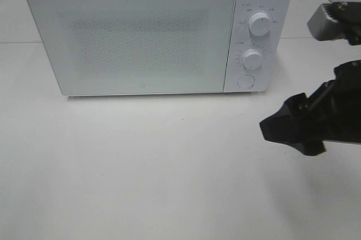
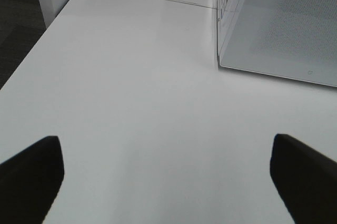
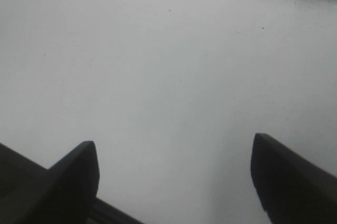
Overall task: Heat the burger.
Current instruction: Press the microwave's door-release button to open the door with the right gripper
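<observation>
Microwave (image 1: 135, 36), door shut, toward the counter's (image 1: 141, 183) rear edge.
Left tool (image 2: 166, 182) wide, empty; right tool (image 3: 174, 182) wide, empty, near counter's right edge.

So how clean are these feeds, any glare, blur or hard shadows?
Exterior high: soft even light, microwave sharp with only a faint shadow beneath, right arm dark and slightly smeared. Left wrist: pale sheen on the table, left pincer a defocused black shape. Right wrist: flat light, right pincer equally soft, microwave base barely in frame.
</observation>
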